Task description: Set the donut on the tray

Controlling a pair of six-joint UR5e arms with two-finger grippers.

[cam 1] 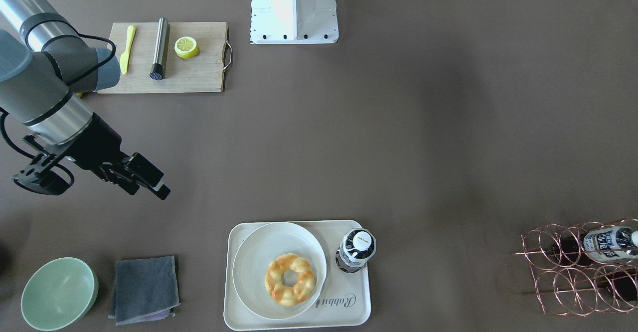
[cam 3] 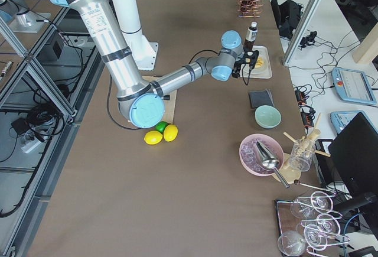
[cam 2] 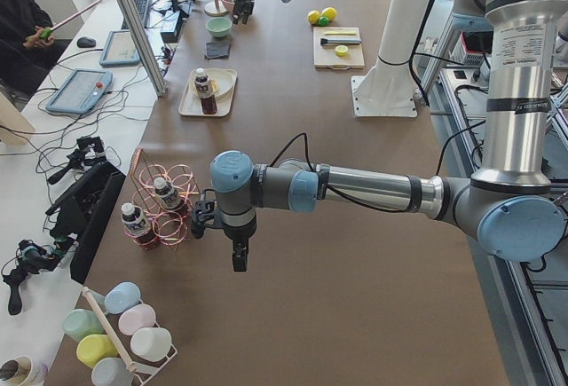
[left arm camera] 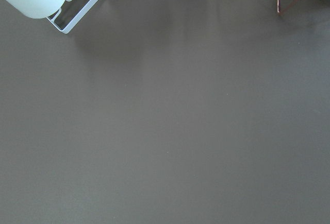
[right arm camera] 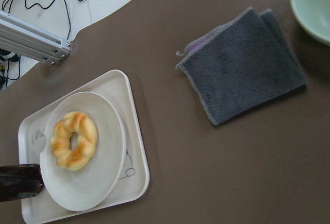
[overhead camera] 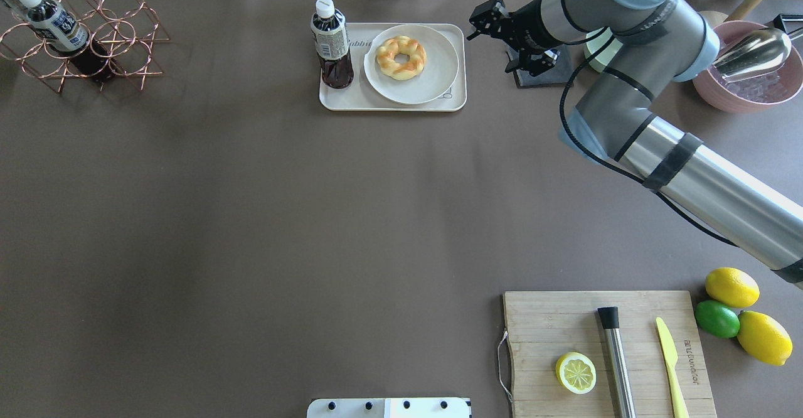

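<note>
The donut (cam 1: 290,278), golden with orange-brown streaks, lies on a round off-white plate (cam 1: 259,252). That plate sits on the cream tray (cam 1: 349,307) with the "Rabbit" script. My right gripper (cam 1: 148,190) hovers above the bare table beside the tray, apart from it, and looks open and empty. The right wrist view shows the donut (right arm camera: 73,140) and tray (right arm camera: 131,183) at lower left, with no fingers in it. My left gripper (cam 2: 238,260) hangs over the table near the wire rack, far from the tray. I cannot tell whether it is open or shut.
A dark drink bottle (cam 1: 356,249) stands on the tray beside the plate. A grey cloth (cam 1: 144,289) and green bowl (cam 1: 59,293) lie close to the right gripper. A cutting board (cam 1: 194,73) holds a lemon half (cam 1: 186,47). A copper rack (cam 1: 583,267) holds bottles.
</note>
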